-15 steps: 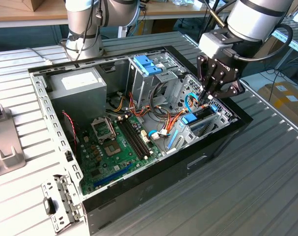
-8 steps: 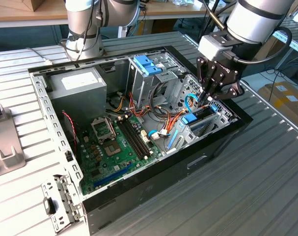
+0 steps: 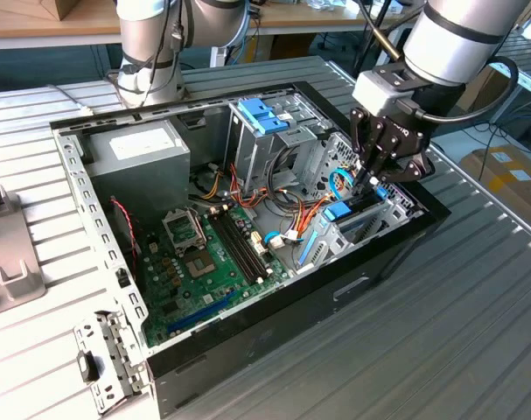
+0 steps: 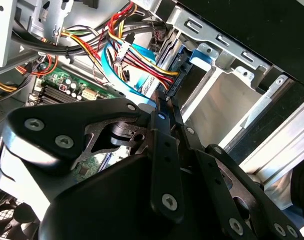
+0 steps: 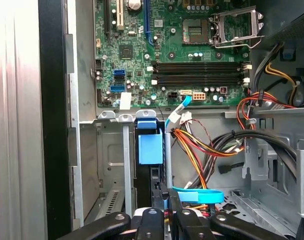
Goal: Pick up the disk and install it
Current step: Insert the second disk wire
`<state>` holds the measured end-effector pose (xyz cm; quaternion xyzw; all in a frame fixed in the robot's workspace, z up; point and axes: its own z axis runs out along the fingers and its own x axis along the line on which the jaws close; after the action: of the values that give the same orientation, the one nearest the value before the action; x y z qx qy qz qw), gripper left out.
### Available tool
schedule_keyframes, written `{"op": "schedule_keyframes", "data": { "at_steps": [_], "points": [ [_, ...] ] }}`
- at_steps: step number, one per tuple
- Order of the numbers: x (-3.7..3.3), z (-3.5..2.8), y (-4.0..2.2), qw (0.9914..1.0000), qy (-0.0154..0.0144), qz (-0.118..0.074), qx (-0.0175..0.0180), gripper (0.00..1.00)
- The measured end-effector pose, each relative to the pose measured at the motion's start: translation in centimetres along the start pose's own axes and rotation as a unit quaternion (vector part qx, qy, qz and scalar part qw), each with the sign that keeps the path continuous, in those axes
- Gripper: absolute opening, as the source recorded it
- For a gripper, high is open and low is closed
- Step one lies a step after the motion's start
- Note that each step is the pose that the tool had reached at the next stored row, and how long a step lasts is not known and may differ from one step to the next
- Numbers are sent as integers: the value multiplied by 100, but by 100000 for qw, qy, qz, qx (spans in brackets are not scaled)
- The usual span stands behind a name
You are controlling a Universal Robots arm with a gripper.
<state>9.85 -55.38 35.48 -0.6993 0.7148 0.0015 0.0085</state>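
Observation:
The disk stands on edge in a slot of the metal drive bay at the case's front corner. Its blue plastic mounting piece faces the motherboard. In the exterior view the disk's blue piece shows at the exterior view's right end of the case, with my gripper reaching down into the bay just behind it. The gripper has its fingers shut together. Their tips rest at the disk's end, beside a blue flat cable. The rest of the disk is hidden in the slot.
The open PC case lies on a slatted metal table. A motherboard, a grey power supply and a cage with light-blue handles surround the bay. Coloured cable bundles cross close to the gripper.

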Motion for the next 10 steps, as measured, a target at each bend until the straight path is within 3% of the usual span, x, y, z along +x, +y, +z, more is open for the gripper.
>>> {"op": "schedule_keyframes", "data": {
  "at_steps": [4,10],
  "points": [
    [12,51,0,100000,3,-1,-3,16],
    [27,76,6,100000,1,-7,0,16]
  ]
}}
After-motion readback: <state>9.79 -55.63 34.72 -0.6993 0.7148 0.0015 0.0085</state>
